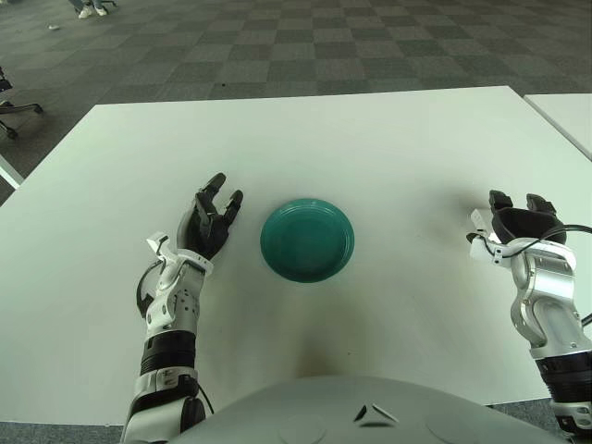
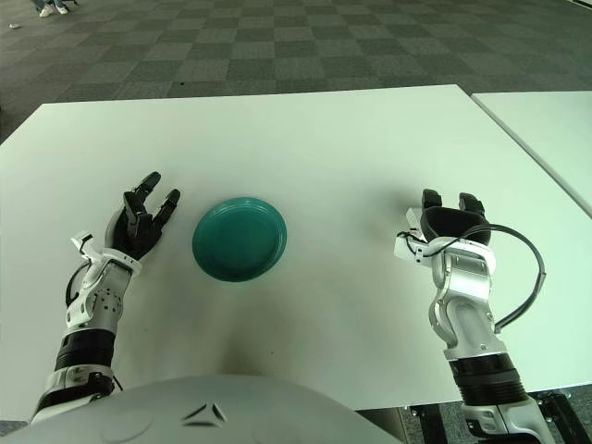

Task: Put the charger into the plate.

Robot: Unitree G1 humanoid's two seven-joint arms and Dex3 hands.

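Note:
A round teal plate (image 1: pixel 307 240) sits on the white table (image 1: pixel 305 139) in front of me. The white charger (image 1: pixel 476 223) lies at the table's right side. Only its left end shows, because my right hand (image 1: pixel 518 203) is over it with the fingers spread and pointing away from me. I cannot see the hand closed on the charger. My left hand (image 1: pixel 215 208) shows just left of the plate, fingers (image 1: pixel 216 188) extended and holding nothing.
A second white table (image 1: pixel 564 116) stands to the right across a narrow gap. Dark checkered carpet lies beyond the far edge. A cable (image 2: pixel 527 277) loops off my right wrist.

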